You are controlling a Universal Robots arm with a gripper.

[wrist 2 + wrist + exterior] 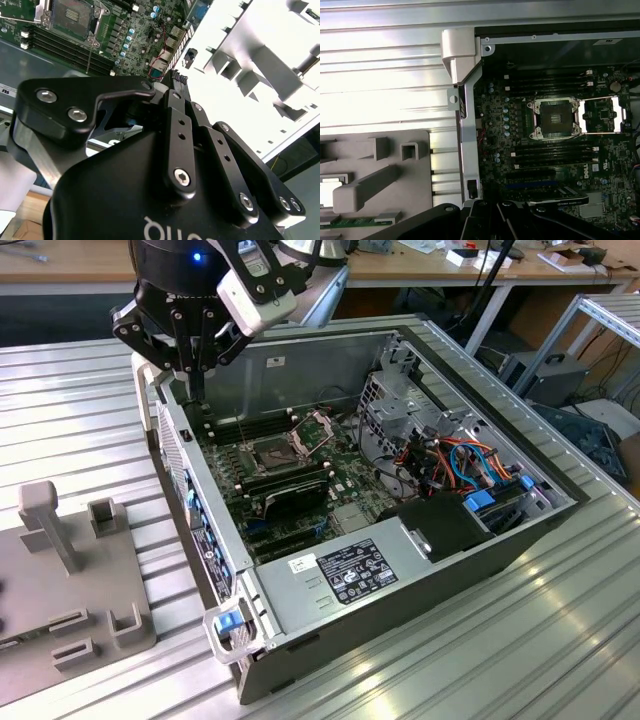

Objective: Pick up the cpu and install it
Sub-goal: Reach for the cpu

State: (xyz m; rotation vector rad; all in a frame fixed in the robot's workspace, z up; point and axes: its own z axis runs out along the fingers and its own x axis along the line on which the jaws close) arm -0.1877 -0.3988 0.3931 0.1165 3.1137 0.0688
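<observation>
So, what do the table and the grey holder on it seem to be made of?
The table looks like bare aluminium: silvery ribs with bright glare. The grey holder looks like matte plastic, possibly printed: dull, even grey, no shine.

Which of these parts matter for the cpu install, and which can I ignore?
For the job:
- cpu, lying in the grey tray
- open socket
- gripper, over the case wall

Just lying about:
- black expansion card
- power supply
- coloured cables
</observation>
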